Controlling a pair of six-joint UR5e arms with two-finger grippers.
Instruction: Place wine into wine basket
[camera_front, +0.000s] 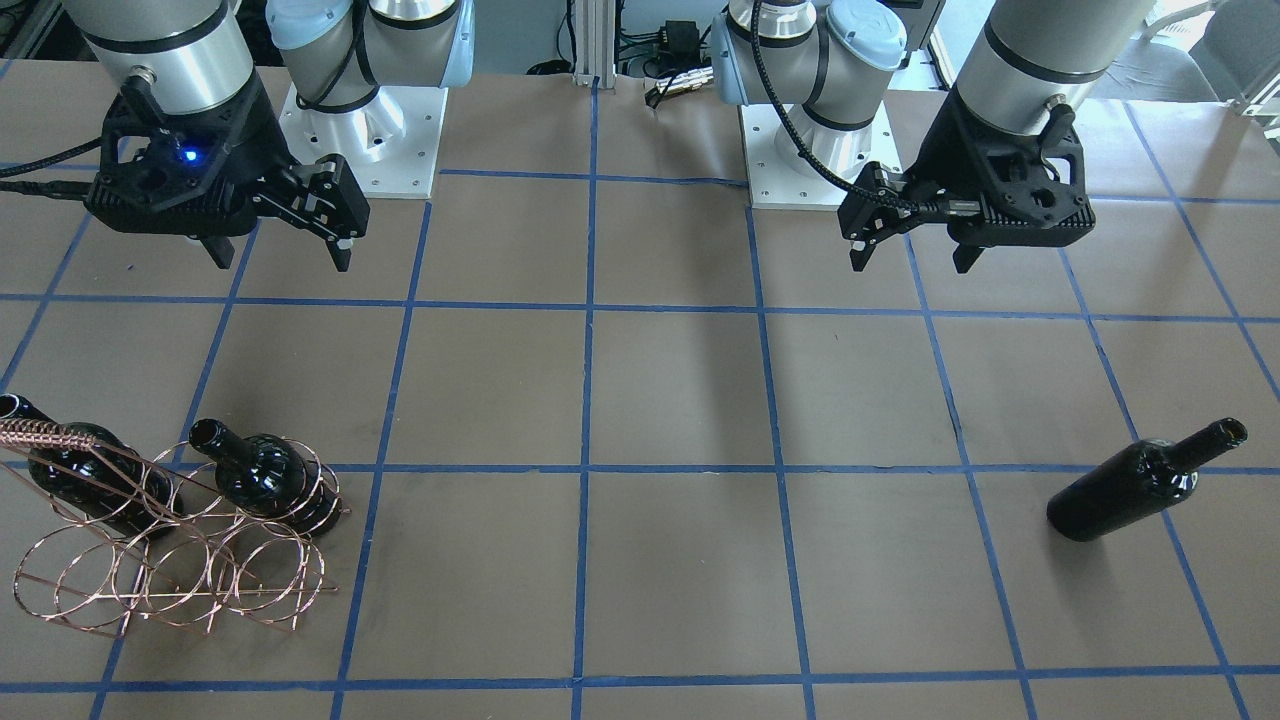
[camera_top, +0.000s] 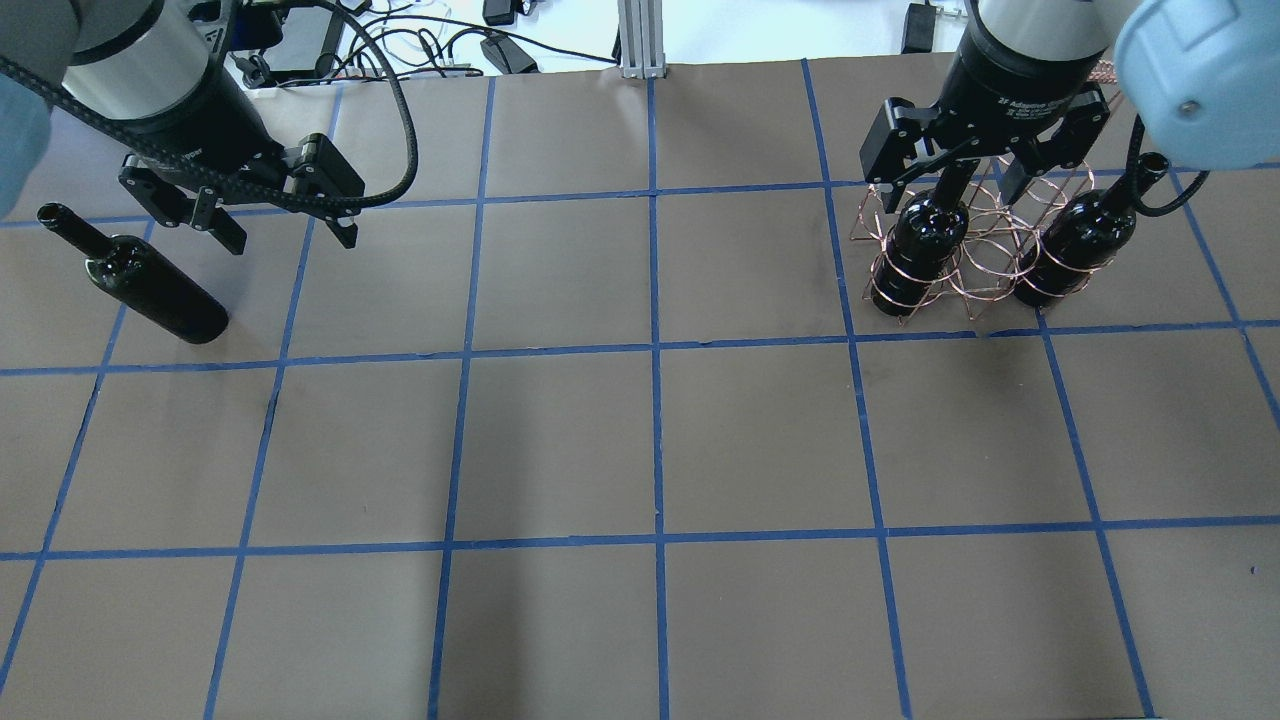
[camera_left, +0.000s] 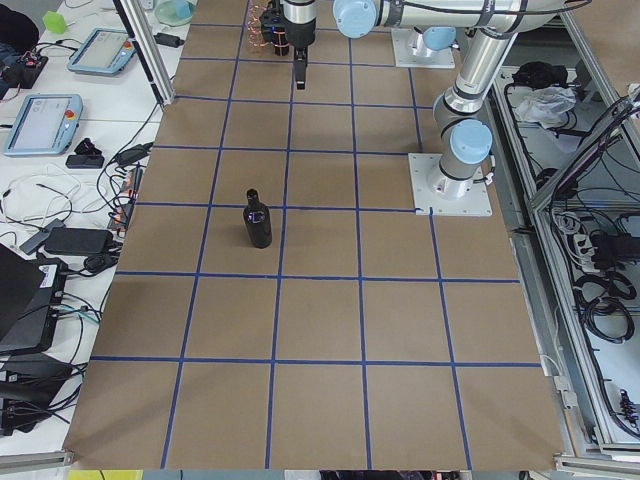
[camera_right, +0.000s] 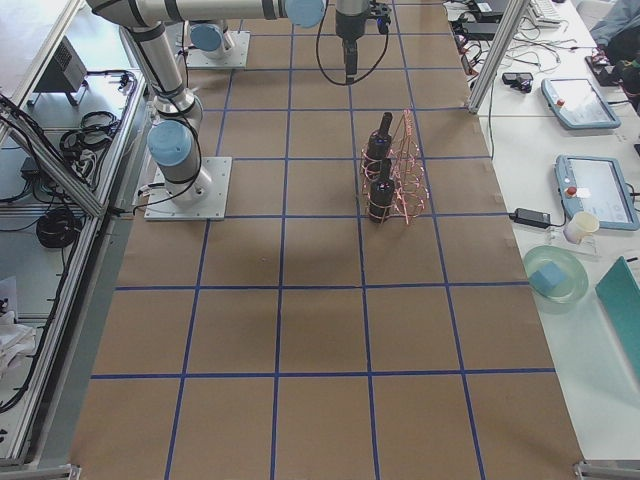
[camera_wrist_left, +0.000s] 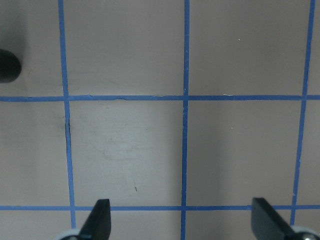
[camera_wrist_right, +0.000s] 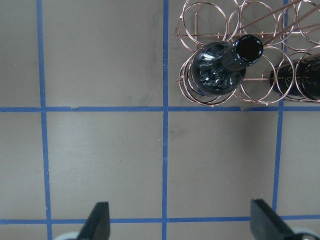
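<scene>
Printed in white on the black body of the right gripper, read from overhead: "2F Adaptive" (remainder of that line and the smaller lines beneath too fine to read); likewise on the left gripper, mostly hidden and unreadable.

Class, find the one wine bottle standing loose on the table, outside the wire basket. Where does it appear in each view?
Front-facing: loose bottle, lower right, standing upright.
Overhead: bottle, upper left.
Exterior left: bottle, near centre.
Exterior right: cannot make it out.
Left wrist: probably the dark shape at the left edge.
Right wrist: not in it.
Shared landmark: wine basket, at the table's opposite end.
</scene>
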